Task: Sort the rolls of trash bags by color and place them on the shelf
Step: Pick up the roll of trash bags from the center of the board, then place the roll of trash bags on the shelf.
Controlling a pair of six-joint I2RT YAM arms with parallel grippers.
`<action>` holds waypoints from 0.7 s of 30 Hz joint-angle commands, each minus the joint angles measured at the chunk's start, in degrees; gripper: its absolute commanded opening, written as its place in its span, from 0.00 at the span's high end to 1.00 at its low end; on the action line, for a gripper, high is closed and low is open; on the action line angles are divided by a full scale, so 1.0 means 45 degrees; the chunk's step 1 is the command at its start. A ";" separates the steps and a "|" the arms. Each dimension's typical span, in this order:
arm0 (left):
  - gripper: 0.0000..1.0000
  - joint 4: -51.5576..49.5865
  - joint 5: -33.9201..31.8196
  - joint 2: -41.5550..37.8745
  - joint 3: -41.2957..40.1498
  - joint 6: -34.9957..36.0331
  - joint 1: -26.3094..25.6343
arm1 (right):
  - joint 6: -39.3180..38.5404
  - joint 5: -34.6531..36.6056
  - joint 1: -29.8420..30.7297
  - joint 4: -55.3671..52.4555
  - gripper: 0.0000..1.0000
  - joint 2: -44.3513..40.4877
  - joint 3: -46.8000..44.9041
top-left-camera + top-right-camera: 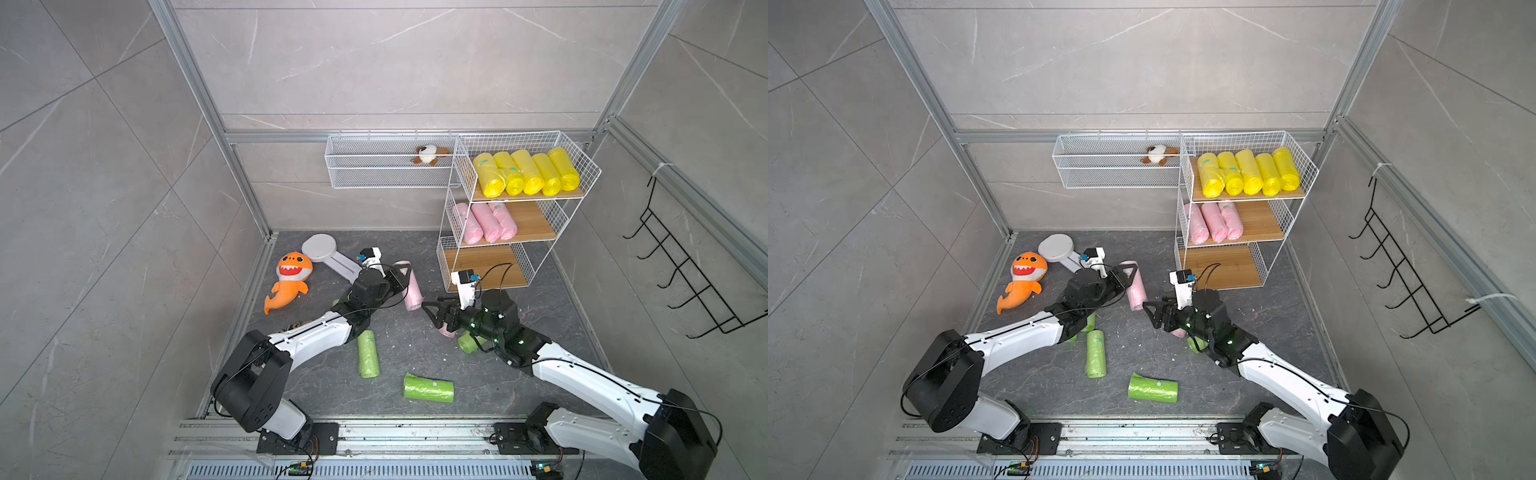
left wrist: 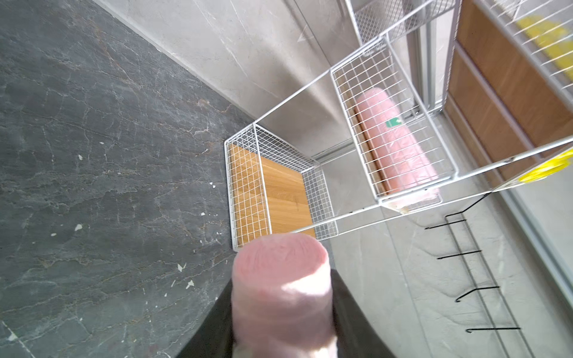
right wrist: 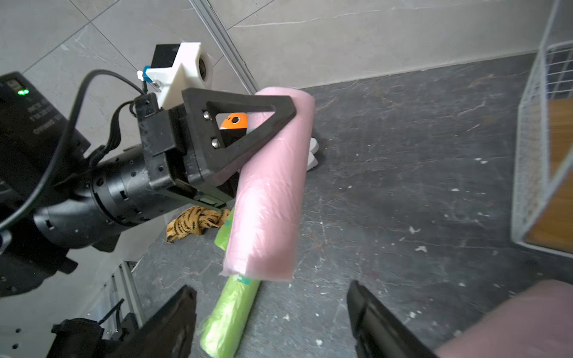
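1. Several green rolls are lying loose on the floor nearest the arm bases; none are sitting on the shelf yet.
2. Next up, the right gripper is hovering with jaws spread and gripping nothing. A loose pink roll is lying on the floor just beside it.
3. Opposite it, the left gripper is pinching the held pink roll off-centre. The roll is hanging clear of the floor, long end pointing toward the right gripper.
4. Step in hand, as I'm reading it: passing this roll to the right gripper. After that it is going to the middle tier, where three pink rolls are sitting bunched at one side.
5. Placing it well there means going in through the open front and turning the roll parallel to those three. It should be landing on the bare board beside them, with the jaws opening only once it is resting. With that grip it is probably swinging, so slow.
6. Farthest, five yellow rolls are filling the top tier; the bottom tier is sitting bare, likely for green.
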 commanded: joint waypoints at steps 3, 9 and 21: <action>0.69 0.2685 -0.0768 -0.1132 -0.0869 -0.2060 -0.0015 | 0.0364 0.1700 0.1038 0.2108 0.05 0.0929 0.0626; 0.69 0.3404 -0.1174 -0.1600 -0.1557 -0.2965 -0.0092 | 0.0366 0.3144 0.1866 0.2473 0.02 0.1898 0.1151; 0.69 0.4193 -0.1406 -0.1857 -0.2147 -0.3816 -0.0208 | 0.0407 0.3350 0.2263 0.3461 0.37 0.2977 0.1756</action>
